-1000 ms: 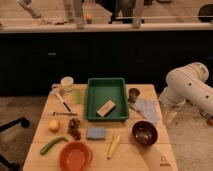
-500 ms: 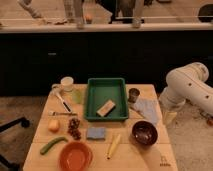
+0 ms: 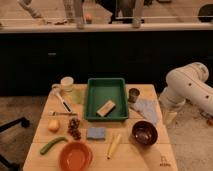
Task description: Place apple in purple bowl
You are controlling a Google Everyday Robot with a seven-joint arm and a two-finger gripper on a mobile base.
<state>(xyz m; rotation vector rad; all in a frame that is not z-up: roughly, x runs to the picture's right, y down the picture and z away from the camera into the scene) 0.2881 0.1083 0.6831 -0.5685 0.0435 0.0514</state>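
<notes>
Dark cabinet fronts behind, wooden tabletop (image 3: 125, 161) in front, crowded with small things. At the right edge, about 3 o'clock of the tabletop, a white arm (image 3: 187, 86) bent downward, claw (image 3: 170, 117) hanging just off the rim beside a grey cloth (image 3: 147, 109). Open or closed: cannot tell; certainly not on the apple (image 3: 53, 126). That one lying on bare wood at the far left, near 9 o'clock, just beside the grapes (image 3: 75, 128), whether touching them not clear. From the claw, almost straight toward 9 o'clock and well apart, with the near end of the green tray (image 3: 105, 98) and a blue sponge (image 3: 96, 133) roughly between. Round fruit, so no long axis to line up with. Purple bowl (image 3: 145, 132) near the claw, toward 8 o'clock of it, upright and seemingly empty; from the apple, out toward 3 o'clock. Judged not yet begun: first a long reach across to the left, best from above to spare the grapes on the apple's 3 o'clock side, then a carry back rightward to the bowl.
</notes>
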